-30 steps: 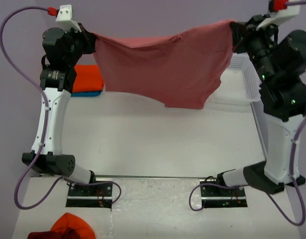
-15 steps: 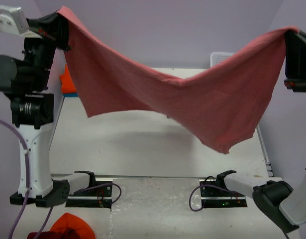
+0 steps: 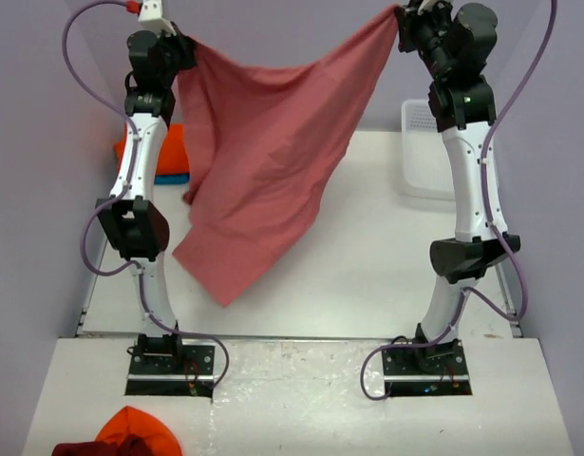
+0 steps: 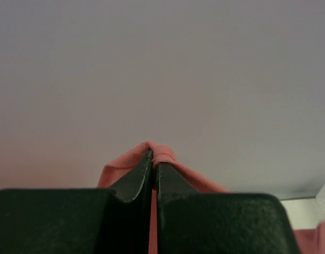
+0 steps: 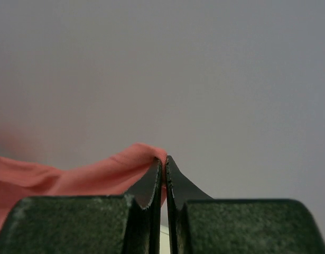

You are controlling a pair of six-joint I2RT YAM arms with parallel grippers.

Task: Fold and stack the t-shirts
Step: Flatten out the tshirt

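Nearest us, an orange cloth lump (image 3: 132, 427) sits at the near left, outside the arm bases; we can't tell what it is. Past the bases the tabletop (image 3: 367, 285) is bare through the middle and right.

The salmon t-shirt (image 3: 263, 180) hangs in the air between both arms. Its lowest corner dips near-left toward the tabletop; touching or just above, we can't tell. The top edge runs left to right, sagging in the middle and higher on the right.

The left end effector (image 3: 182, 46) is clamped on the shirt's left top corner, and the wrist view shows cloth pinched between closed fingers (image 4: 151, 159). The right end effector (image 3: 403, 14) grips the right top corner the same way (image 5: 163, 161). The shirt hangs below and between the two, most of it on the left arm's side.

At the far left the orange t-shirt (image 3: 178, 142) lies on the teal t-shirt (image 3: 173, 179), behind the left arm. A white basket (image 3: 426, 161) sits far right.

We judge the laydown wants the back of the table, between stack and basket.
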